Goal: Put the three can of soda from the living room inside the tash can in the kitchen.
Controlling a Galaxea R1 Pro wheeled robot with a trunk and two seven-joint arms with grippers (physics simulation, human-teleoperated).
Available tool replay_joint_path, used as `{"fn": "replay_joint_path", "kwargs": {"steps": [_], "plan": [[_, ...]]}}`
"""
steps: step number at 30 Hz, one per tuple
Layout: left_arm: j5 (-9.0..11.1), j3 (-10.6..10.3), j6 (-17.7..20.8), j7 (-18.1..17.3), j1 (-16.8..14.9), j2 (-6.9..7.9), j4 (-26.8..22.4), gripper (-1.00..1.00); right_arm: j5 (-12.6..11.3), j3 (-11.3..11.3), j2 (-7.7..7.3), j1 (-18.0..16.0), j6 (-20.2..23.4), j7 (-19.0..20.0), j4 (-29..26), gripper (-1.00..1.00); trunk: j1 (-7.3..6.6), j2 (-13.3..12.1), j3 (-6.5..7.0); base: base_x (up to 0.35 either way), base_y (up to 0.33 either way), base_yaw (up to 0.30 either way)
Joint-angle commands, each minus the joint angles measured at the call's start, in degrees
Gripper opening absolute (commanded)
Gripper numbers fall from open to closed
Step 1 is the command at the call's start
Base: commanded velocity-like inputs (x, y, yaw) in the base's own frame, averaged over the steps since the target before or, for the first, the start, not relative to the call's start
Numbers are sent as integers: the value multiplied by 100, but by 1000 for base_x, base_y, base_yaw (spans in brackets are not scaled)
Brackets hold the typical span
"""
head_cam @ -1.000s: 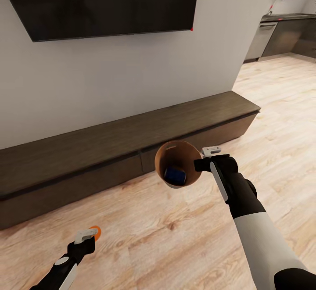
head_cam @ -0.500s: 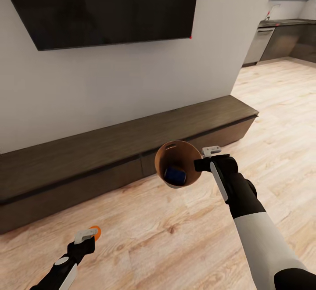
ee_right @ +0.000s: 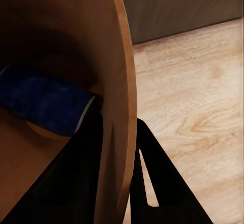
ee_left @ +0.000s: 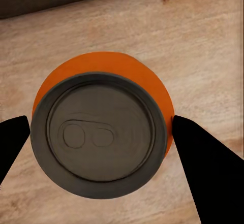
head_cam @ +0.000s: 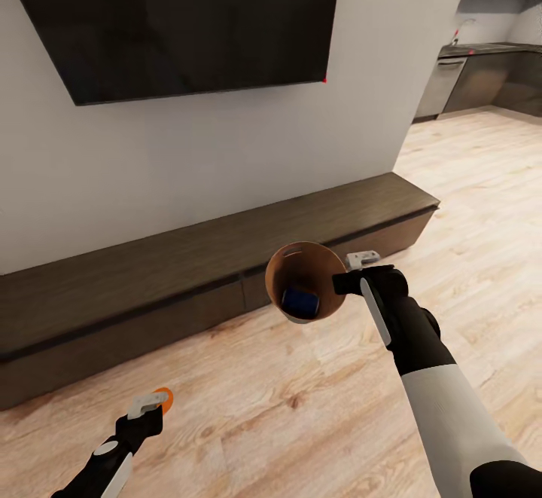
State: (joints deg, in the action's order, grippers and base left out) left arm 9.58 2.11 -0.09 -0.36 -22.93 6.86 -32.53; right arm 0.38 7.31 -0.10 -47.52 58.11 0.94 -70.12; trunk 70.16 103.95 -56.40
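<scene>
The right hand (head_cam: 340,281) pinches the rim of the trash can (head_cam: 305,281), one finger inside the wall and one outside, holding it in the air with its mouth tipped toward the camera. A dark blue soda can (head_cam: 300,301) lies inside it. At 7 o'clock from the trash can, the left hand (head_cam: 153,404) grips an orange soda can (ee_left: 99,132) on both sides above the plank floor (head_cam: 316,407). A long dark cabinet (head_cam: 188,272) runs along the wall under a black screen (head_cam: 181,19), with kitchen cabinets (head_cam: 482,76) at 2 o'clock.

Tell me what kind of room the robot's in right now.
Most likely a living room: a big dark wall-mounted screen above a long low dark-wood cabinet on a plank floor. A kitchen opens at the far right.
</scene>
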Motion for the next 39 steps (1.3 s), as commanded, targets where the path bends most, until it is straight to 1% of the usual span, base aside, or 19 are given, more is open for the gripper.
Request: {"fn": "replay_joint_path", "kwargs": {"steps": [1, 39], "plan": [[0, 0, 0, 0, 0, 0, 1, -100, -73, -2, 1, -2, -1, 21, -2, -100, -23, -42, 28, 0, 0, 0], [0, 1, 0, 0, -1, 0, 1, -100, -73, -2, 1, 6, -1, 23, -2, -100, -858, -1566, 1062, 0, 0, 0]]}}
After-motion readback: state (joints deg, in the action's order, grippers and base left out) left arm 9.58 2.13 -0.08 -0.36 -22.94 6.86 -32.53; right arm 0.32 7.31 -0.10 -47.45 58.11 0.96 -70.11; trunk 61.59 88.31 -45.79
